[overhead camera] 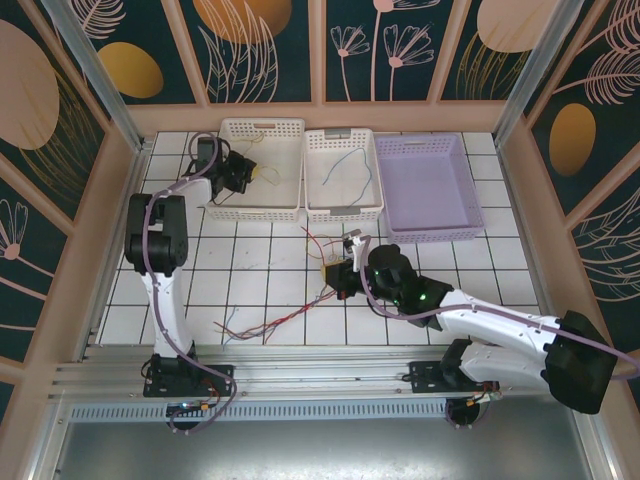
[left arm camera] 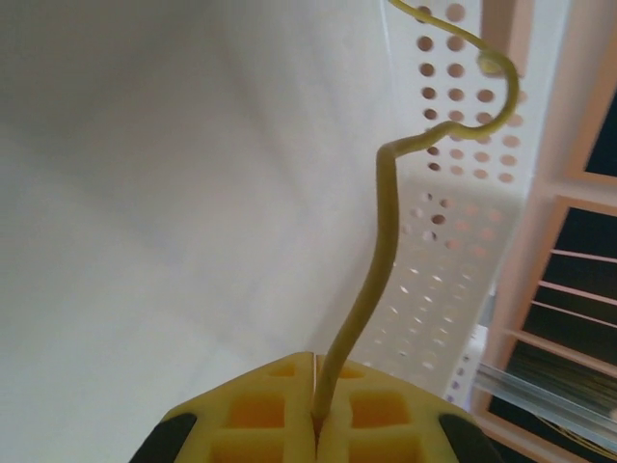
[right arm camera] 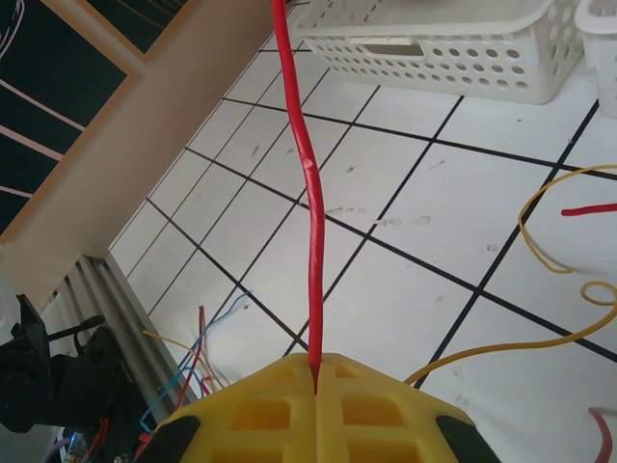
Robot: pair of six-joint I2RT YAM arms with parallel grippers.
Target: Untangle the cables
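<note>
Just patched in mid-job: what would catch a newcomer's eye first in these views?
The right end effector, mid-table, is shut on a red cable rising straight from it. The left end effector is shut on a yellow cable over the leftmost white basket. A loose tangle of wires lies on the tiles near the front edge.

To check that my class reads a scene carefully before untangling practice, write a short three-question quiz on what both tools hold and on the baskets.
1. True or false: the left tool is shut on a thin yellow wire.
2. Which wire does the right tool pinch? A) blue B) thin red wire C) green
3. What colour is the rightmost perforated plastic basket?
Key: 1 true; 2 B; 3 lilac.
</note>
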